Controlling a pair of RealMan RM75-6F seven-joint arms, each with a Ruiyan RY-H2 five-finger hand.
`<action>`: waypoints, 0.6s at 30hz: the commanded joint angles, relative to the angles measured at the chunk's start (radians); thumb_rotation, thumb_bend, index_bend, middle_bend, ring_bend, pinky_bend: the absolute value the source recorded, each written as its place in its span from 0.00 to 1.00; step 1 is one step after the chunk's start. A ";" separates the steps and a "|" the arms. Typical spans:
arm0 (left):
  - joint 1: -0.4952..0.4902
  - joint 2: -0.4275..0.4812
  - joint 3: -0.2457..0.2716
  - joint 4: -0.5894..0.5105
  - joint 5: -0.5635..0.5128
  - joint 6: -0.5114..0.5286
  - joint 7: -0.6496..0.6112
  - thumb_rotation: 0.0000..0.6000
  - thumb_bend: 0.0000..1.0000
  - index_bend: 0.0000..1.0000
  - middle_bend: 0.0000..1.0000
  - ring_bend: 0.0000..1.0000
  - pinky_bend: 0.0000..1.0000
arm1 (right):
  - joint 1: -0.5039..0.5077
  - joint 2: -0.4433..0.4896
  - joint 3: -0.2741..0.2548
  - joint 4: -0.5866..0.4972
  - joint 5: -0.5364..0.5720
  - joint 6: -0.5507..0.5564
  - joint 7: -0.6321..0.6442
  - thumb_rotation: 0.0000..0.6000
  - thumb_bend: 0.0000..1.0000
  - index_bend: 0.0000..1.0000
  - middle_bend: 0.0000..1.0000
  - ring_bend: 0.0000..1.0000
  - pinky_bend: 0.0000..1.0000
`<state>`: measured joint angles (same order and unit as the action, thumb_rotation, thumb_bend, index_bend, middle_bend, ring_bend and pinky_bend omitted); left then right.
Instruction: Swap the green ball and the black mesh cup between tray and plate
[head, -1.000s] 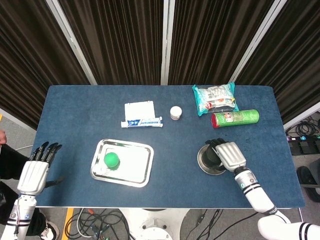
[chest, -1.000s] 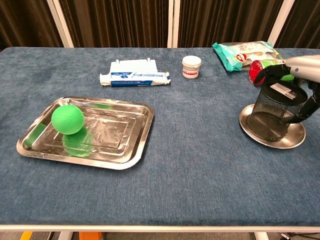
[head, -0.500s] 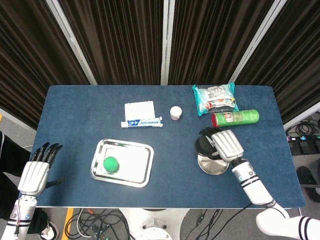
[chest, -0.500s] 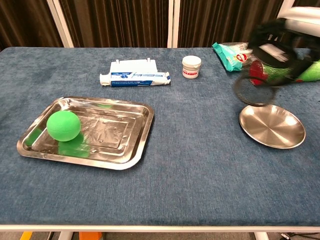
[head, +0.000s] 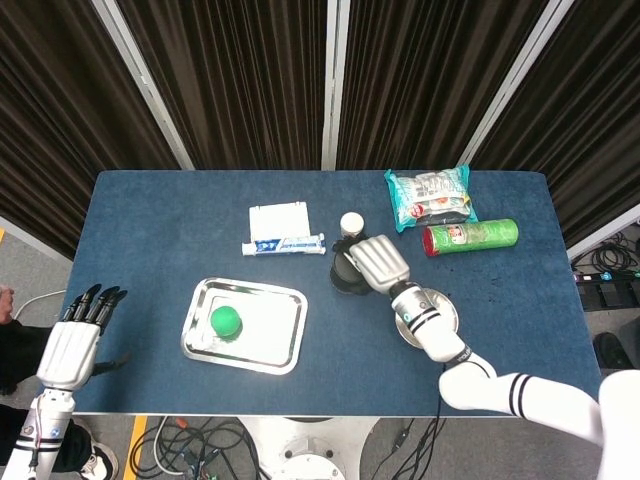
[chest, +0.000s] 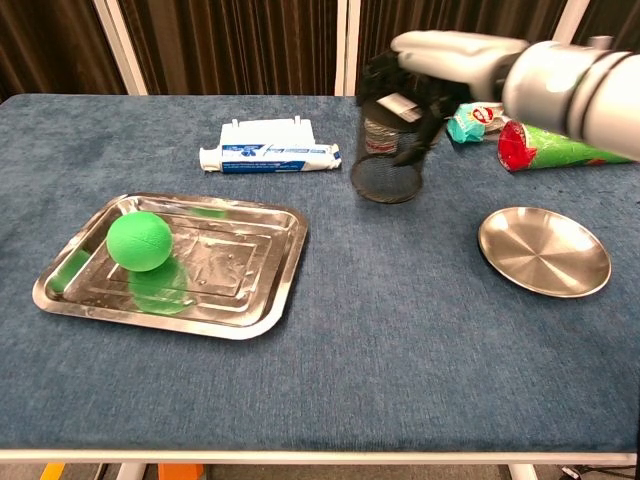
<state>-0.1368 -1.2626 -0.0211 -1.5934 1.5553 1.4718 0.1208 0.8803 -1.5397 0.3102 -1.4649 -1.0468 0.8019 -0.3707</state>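
Note:
A green ball (head: 225, 320) (chest: 139, 241) lies in the left part of the steel tray (head: 275, 345) (chest: 250, 290). My right hand (head: 375, 262) (chest: 450, 55) grips the black mesh cup (head: 347, 274) (chest: 391, 146) by its rim and holds it above the cloth, between the tray and the round steel plate (head: 440, 318) (chest: 544, 250). The plate is bare. My left hand (head: 72, 340) hangs off the table's left front corner, fingers spread, holding nothing; the chest view does not show it.
At the back lie a toothpaste box and tube (head: 284, 231) (chest: 268, 148), a small white jar (head: 351, 221) partly behind the cup, a snack bag (head: 430, 197) (chest: 480, 110) and a green and red can (head: 471, 236) (chest: 560, 148) lying on its side.
My right hand lifted the mesh cup off the plate and carried it left toward the tray. The ball rolled slightly in the tray. The left hand stayed put.

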 joint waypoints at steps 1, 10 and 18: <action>0.000 0.000 0.001 0.003 0.000 0.000 -0.002 1.00 0.00 0.13 0.11 0.03 0.14 | 0.040 -0.040 0.004 0.046 0.032 -0.035 -0.004 1.00 0.13 0.40 0.38 0.33 0.54; 0.006 0.003 0.003 0.011 -0.001 0.006 -0.018 1.00 0.00 0.13 0.11 0.03 0.14 | 0.096 -0.093 -0.020 0.119 0.059 -0.070 0.007 1.00 0.10 0.21 0.28 0.19 0.37; 0.003 0.003 0.003 0.010 0.001 0.003 -0.016 1.00 0.00 0.13 0.11 0.03 0.14 | 0.088 -0.062 -0.037 0.097 0.064 -0.076 0.057 1.00 0.00 0.00 0.01 0.00 0.10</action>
<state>-0.1335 -1.2599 -0.0177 -1.5828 1.5559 1.4750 0.1045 0.9746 -1.6125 0.2743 -1.3572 -0.9776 0.7227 -0.3290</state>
